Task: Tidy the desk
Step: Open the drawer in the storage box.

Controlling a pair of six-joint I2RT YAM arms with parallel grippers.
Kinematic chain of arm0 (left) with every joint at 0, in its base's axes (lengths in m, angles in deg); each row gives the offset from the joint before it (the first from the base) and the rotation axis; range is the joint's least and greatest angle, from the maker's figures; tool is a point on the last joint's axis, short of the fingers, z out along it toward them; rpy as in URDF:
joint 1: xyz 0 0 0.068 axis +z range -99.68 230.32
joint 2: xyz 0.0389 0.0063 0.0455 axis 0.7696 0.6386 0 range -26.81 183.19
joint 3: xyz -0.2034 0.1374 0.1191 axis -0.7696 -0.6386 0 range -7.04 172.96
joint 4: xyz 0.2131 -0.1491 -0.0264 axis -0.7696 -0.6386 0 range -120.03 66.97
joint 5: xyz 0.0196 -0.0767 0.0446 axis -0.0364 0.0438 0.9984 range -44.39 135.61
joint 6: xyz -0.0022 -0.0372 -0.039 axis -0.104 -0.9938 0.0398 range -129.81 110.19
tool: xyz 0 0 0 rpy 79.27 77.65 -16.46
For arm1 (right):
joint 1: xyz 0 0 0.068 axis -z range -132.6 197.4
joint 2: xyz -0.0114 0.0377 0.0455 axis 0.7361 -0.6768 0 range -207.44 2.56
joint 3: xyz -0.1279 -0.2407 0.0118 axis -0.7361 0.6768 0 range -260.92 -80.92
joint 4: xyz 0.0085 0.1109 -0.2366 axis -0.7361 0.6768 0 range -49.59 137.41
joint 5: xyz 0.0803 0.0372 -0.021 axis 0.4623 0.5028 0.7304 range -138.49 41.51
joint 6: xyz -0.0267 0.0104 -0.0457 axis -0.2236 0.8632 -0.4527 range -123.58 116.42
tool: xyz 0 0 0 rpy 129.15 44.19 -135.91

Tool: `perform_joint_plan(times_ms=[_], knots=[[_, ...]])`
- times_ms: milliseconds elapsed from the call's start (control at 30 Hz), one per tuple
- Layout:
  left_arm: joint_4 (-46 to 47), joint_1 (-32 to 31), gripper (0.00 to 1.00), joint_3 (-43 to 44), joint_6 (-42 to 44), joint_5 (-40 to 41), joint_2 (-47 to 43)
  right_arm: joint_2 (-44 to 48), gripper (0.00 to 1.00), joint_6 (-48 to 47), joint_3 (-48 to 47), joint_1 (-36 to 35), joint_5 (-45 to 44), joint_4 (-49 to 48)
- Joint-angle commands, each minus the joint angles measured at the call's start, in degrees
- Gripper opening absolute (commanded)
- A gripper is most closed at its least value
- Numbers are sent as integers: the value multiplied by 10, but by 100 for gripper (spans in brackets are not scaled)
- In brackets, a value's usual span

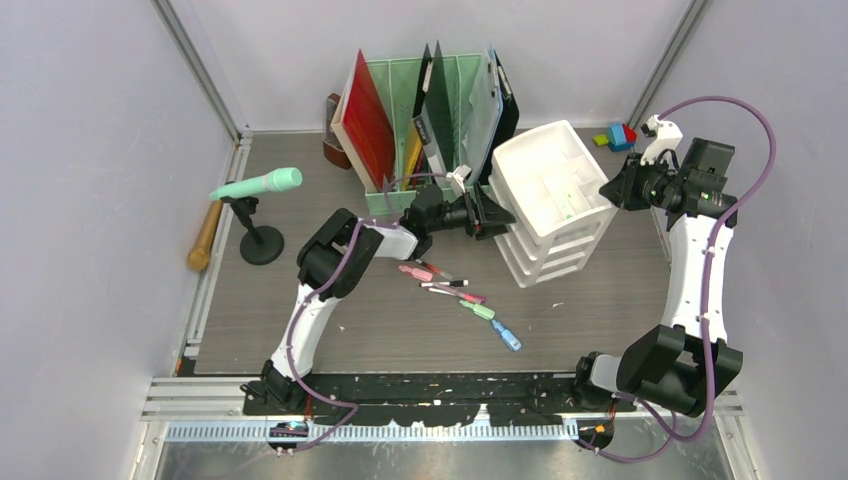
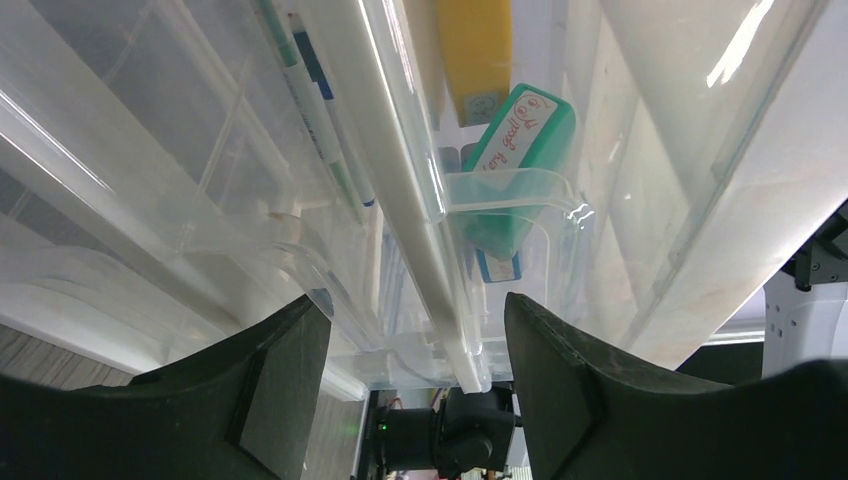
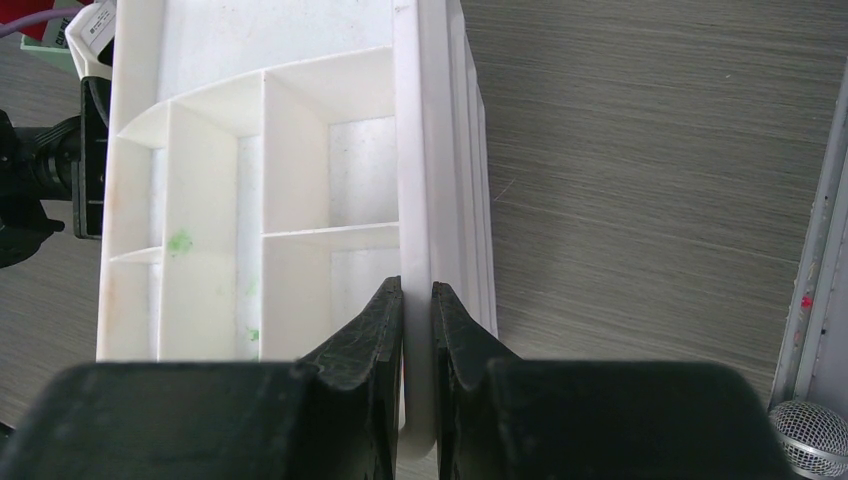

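The white drawer unit (image 1: 553,200) stands right of centre on the table (image 1: 400,330). Its divided top tray (image 3: 250,200) shows only green specks. The right gripper (image 3: 417,290) is clenched on the drawer unit's raised side wall, one finger on each face. The left gripper (image 2: 412,305) is spread wide at the unit's front, with a drawer lip between its fingers but not gripped. Through the clear drawer fronts show a green stamp (image 2: 520,165), a yellow item (image 2: 475,50) and what seem to be pens (image 2: 310,100).

Just left of the unit, the mint file rack (image 1: 430,110) holds red, dark and clear folders (image 1: 365,125). Loose markers (image 1: 450,285) lie in a slanted row under the left arm. A microphone (image 1: 258,185) on its stand and a wooden stick (image 1: 205,235) are at the left edge, and coloured blocks (image 1: 617,135) sit in the far right corner.
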Motion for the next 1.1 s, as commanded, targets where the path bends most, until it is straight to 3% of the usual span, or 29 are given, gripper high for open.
perform_joint_plan(times_ms=[0, 267, 1067], knots=[[90, -3, 66, 5, -23, -9, -12, -39, 6, 16, 29, -8, -36, 33], [155, -3, 62, -19, -47, -10, -25, -41, 6, 14, 31, -8, -46, 31], [212, 9, 59, -89, -56, -13, -61, -26, 1, 22, 28, -7, -99, 8]])
